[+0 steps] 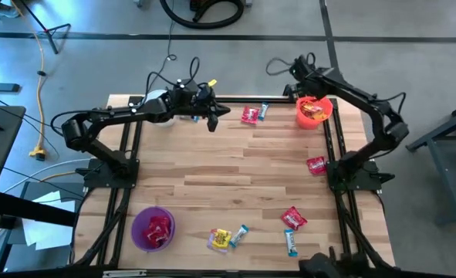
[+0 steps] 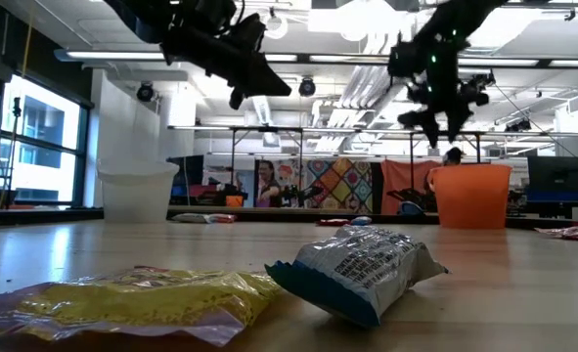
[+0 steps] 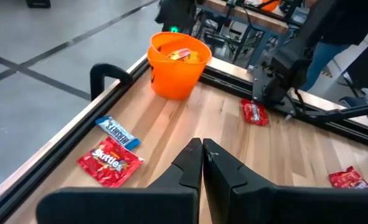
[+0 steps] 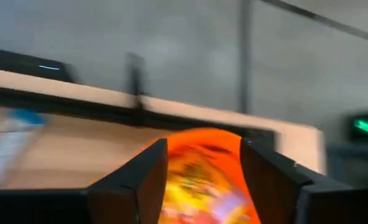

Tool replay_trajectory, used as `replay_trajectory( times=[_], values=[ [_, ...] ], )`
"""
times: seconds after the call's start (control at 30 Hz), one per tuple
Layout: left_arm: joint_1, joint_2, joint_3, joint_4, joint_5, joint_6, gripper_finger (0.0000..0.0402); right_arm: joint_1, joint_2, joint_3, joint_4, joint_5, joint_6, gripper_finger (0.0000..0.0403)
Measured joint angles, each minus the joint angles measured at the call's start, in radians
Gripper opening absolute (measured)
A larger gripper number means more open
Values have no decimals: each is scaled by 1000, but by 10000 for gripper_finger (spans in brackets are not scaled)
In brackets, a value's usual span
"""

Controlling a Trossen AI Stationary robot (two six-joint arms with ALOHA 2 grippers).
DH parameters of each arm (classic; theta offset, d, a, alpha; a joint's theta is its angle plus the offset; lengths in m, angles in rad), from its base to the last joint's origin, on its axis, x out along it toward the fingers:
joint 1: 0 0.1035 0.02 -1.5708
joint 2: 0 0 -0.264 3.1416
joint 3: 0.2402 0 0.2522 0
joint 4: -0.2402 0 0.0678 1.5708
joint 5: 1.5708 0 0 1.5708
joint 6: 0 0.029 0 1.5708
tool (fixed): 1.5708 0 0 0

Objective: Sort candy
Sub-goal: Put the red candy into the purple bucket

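Note:
Wrapped candy lies scattered on the wooden table: a red pack [image 1: 250, 115] and a blue bar [image 1: 264, 111] near the far edge, a red pack [image 1: 315, 164] by the right edge, and red [image 1: 293, 218], blue [image 1: 291, 242], yellow [image 1: 220, 239] and blue [image 1: 240, 234] pieces near the front. My left gripper [image 1: 212, 117] hovers shut over the far middle of the table, short of the red pack [image 3: 110, 160] and blue bar [image 3: 117, 130]. My right gripper [image 4: 203, 163] is open above the orange bucket [image 1: 314, 112], nothing between its fingers.
The orange bucket [image 3: 177, 62] at the far right holds yellow candy. A purple bucket [image 1: 153, 228] at the near left holds red candy. A white bucket [image 2: 137, 194] stands at the far left under my left arm. Black frame rails run along the table's sides. A person shows in the room behind.

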State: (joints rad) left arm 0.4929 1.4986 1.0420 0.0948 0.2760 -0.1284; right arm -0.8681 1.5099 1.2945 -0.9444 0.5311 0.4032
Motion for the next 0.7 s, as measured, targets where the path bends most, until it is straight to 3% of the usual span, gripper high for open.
replay_trajectory(
  times=[0.23, 0.53, 0.7],
  values=[
    [-3, 0, -60, 69, 16, -9, 0, 70, 21, 32, 260, -420, -99, 210],
    [-8, 1, -182, 233, 42, -153, 0, 177, 225, 26, 416, -669, -142, 210],
    [-26, 1, -182, 235, 43, -158, 0, 172, 352, 26, 440, -673, -132, 210]
  ],
)
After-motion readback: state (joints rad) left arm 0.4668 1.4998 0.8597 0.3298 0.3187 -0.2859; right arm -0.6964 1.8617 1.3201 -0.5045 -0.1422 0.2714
